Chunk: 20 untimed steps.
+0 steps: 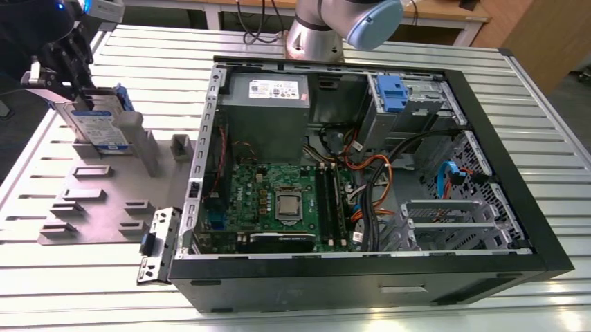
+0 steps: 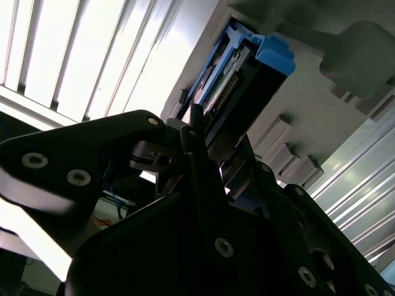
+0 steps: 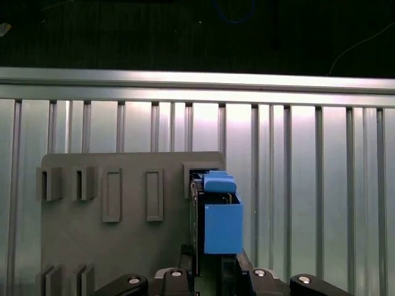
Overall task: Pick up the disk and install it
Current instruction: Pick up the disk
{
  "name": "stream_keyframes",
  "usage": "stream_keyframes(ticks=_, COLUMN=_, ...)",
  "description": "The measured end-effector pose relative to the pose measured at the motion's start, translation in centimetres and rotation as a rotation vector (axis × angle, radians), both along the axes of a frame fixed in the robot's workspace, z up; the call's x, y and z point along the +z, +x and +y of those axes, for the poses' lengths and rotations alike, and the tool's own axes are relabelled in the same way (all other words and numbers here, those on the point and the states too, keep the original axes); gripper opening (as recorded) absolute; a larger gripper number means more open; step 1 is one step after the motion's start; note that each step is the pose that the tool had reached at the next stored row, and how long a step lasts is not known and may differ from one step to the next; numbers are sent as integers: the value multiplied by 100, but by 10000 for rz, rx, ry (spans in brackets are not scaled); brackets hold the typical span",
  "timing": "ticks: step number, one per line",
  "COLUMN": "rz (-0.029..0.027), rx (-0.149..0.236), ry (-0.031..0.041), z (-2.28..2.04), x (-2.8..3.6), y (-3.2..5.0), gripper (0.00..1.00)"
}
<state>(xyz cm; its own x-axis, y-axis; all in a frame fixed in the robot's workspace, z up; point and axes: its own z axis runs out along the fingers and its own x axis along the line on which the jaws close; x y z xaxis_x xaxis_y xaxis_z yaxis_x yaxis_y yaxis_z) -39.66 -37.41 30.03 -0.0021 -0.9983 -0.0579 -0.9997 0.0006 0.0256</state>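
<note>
Gripper [image 3: 216, 258] clamped narrow on disk [image 1: 99, 128]. Disk upright in slot of grey fixture plate [image 1: 102, 207], beside open computer case [image 1: 528, 200]. White-and-blue label on disk face; print illegible.

The arm [image 1: 312, 36] was silver-grey with a pale blue joint cap [image 1: 374, 24]; the pincer [image 2: 213, 139] was matte black, silver screws [image 2: 223, 247] behind its tips.

In the exterior view, at ten o'clock, the gripper [image 1: 74, 86] runs off the frame's corner, and the disk [image 1: 99, 128] has its lower edge sunk out of sight in the grey holder [image 1: 102, 200]. At twelve o'clock the arm [image 1: 342, 24] is cut by the edge. In both wrist views the gripper's black body covers the disk's near end, and its grip cannot be judged.
</note>
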Motion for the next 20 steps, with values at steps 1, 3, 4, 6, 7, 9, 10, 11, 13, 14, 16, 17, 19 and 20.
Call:
stream_keyframes(ticks=1, rz=-1, rx=0, ry=1, z=0, x=0, y=0, gripper=35)
stream_keyframes(ticks=3, rz=-3, rx=0, ry=2, z=0, x=2, y=0, gripper=35)
stream_keyframes(ticks=4, rz=-1, rx=-1, ry=1, z=0, x=5, y=0, gripper=35)
stream_keyframes(ticks=6, rz=0, rx=-1, ry=1, z=0, x=8, y=0, gripper=35)
stream_keyframes(ticks=7, rz=-1, rx=0, ry=0, z=0, x=8, y=0, gripper=35)
stream_keyframes(ticks=9, rz=0, rx=-1, ry=0, z=0, x=10, y=0, gripper=35)
stream_keyframes(ticks=10, rz=1, rx=-1, ry=0, z=0, x=13, y=0, gripper=35)
stream_keyframes(ticks=11, rz=2, rx=0, ry=-1, z=0, x=18, y=0, gripper=35)
stream_keyframes(ticks=13, rz=0, rx=-1, ry=0, z=0, x=27, y=0, gripper=35)
stream_keyframes(ticks=14, rz=0, rx=-1, ry=0, z=0, x=32, y=0, gripper=35)
stream_keyframes(ticks=16, rz=0, rx=0, ry=0, z=0, x=42, y=0, gripper=35)
stream_keyframes(ticks=17, rz=-3, rx=0, ry=1, z=0, x=44, y=0, gripper=35)
stream_keyframes(ticks=19, rz=-3, rx=-1, ry=1, z=0, x=44, y=0, gripper=35)
stream_keyframes(ticks=20, rz=-1, rx=-1, ry=1, z=0, x=45, y=0, gripper=35)
